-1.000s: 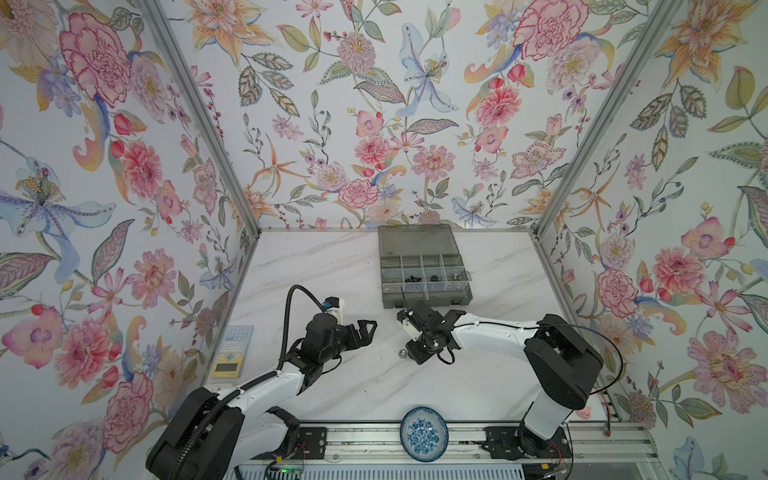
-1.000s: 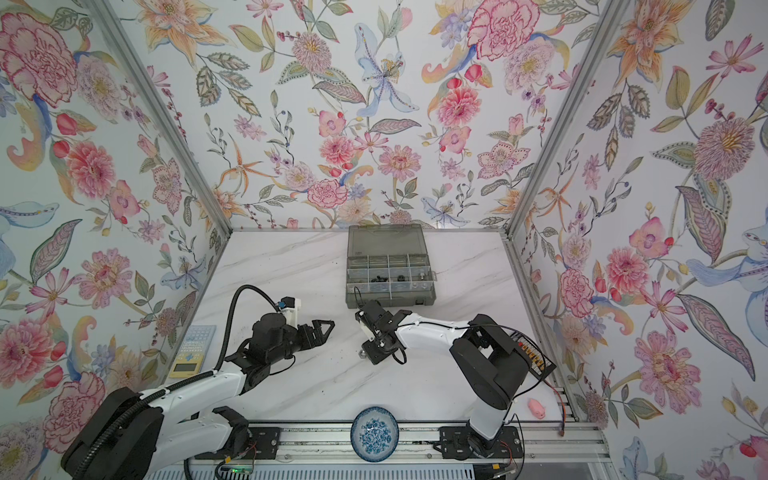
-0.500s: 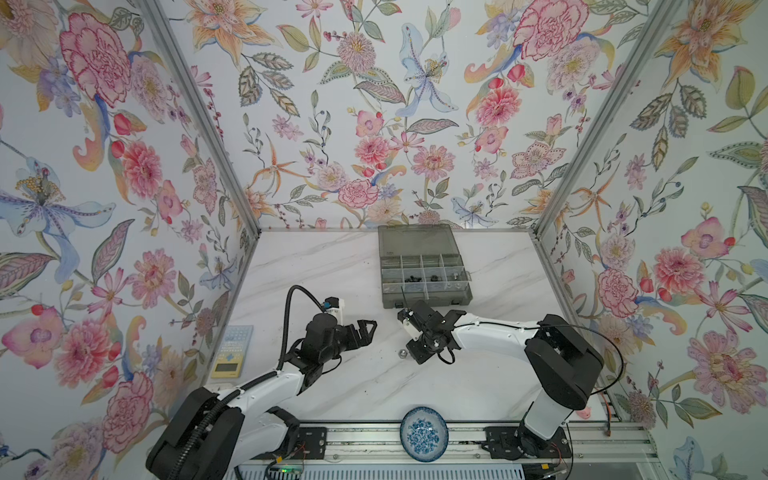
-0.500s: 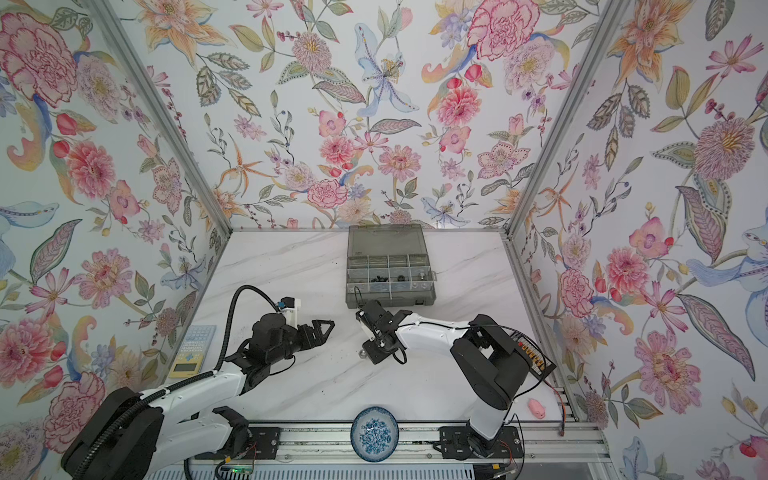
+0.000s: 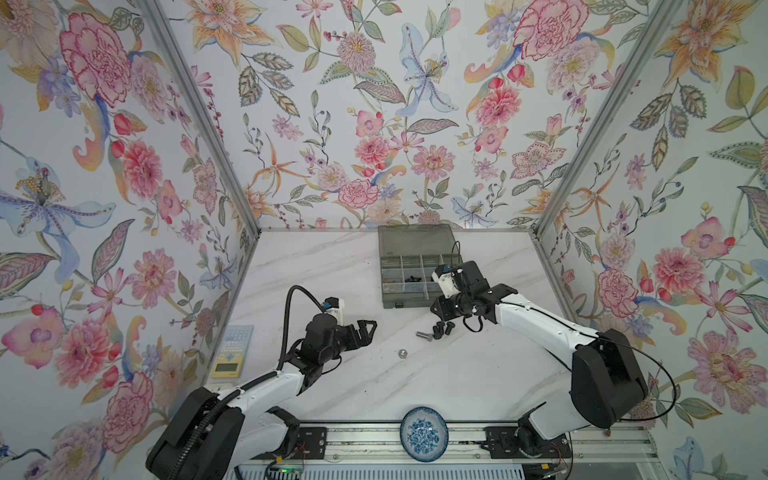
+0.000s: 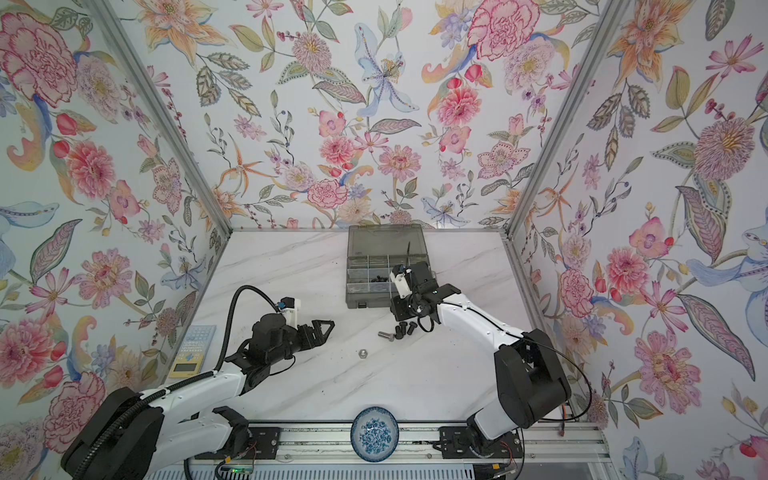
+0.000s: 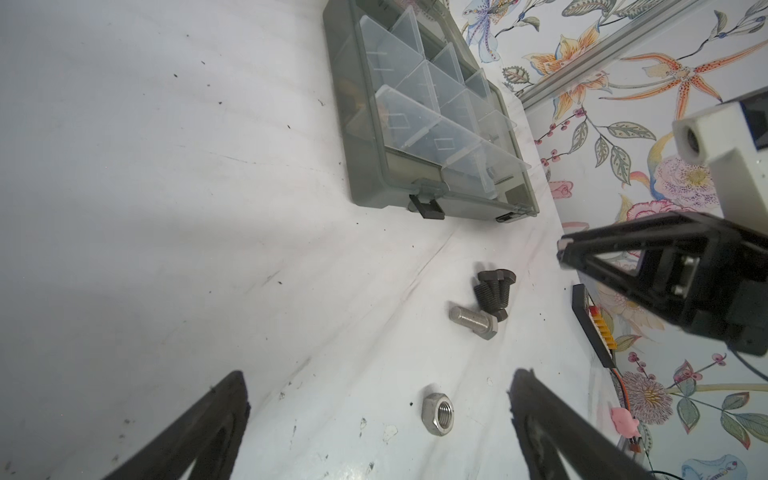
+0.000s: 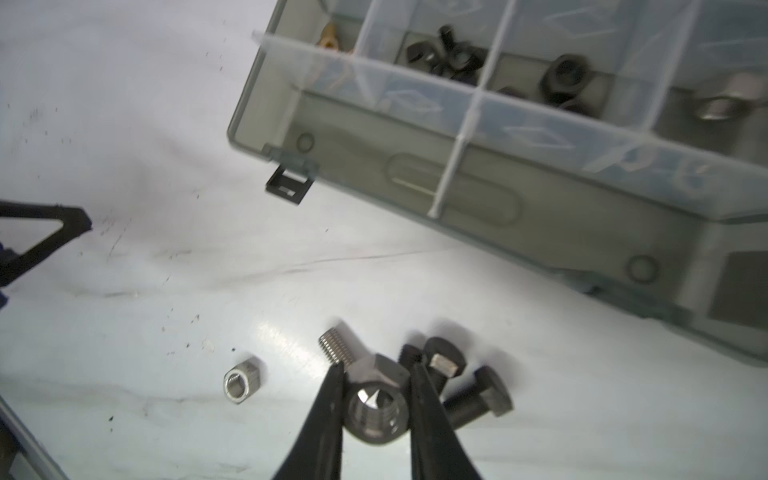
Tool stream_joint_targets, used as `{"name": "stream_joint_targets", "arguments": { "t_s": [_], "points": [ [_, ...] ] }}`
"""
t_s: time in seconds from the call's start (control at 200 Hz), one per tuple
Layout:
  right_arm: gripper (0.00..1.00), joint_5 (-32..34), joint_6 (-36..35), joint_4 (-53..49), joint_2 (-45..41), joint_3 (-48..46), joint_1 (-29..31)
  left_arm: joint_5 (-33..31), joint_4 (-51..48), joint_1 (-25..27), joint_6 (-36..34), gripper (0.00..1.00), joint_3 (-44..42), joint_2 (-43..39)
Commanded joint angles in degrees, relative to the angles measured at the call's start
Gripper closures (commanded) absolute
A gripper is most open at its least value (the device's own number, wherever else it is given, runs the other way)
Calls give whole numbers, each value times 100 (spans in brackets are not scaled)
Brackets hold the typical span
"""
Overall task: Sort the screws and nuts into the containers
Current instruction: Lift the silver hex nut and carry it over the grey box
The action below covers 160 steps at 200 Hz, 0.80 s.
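Several screws (image 8: pixel 473 405) lie near right gripper (image 8: pixel 375 365) pinching a silver nut (image 8: pixel 376 411); left gripper (image 7: pixel 380 374) wide.

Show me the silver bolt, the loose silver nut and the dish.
silver bolt (image 7: pixel 469 318): left wrist view, threaded shank.
loose silver nut (image 7: pixel 429 410): left wrist view, side flat.
blue-and-white dish (image 5: pixel 424 433): a top view, patterned middle.

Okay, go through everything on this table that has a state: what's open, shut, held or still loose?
box: lid open
left pincer: open, empty
right pincer: shut on held nut
held nut: clamped between the fingers
loose nut: lying free, unsorted
silver screw: lying on its side, unsorted
black screws: clustered beside it, unsorted
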State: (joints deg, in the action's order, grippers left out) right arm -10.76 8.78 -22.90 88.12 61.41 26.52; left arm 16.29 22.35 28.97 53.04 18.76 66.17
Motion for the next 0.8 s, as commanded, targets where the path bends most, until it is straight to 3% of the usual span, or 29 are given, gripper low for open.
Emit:
{"name": "stream_joint_targets", "arguments": {
  "t_s": [0.0,0.265,0.545,0.796],
  "points": [
    [88,-121,-19,20,235,464,-603,-39,120,-63,49,1,-92,-128],
    [88,253,68,-100,1501,1712,-1335,-30,128,-66,78,1,-173,-240],
    [88,446,76,-162,2408,2521,-1378,-65,-105,-65,31,1,-40,-358],
    [84,461,51,-198,2699,2641,-1378,-83,-178,-55,67,0,-40,-473]
  ]
}}
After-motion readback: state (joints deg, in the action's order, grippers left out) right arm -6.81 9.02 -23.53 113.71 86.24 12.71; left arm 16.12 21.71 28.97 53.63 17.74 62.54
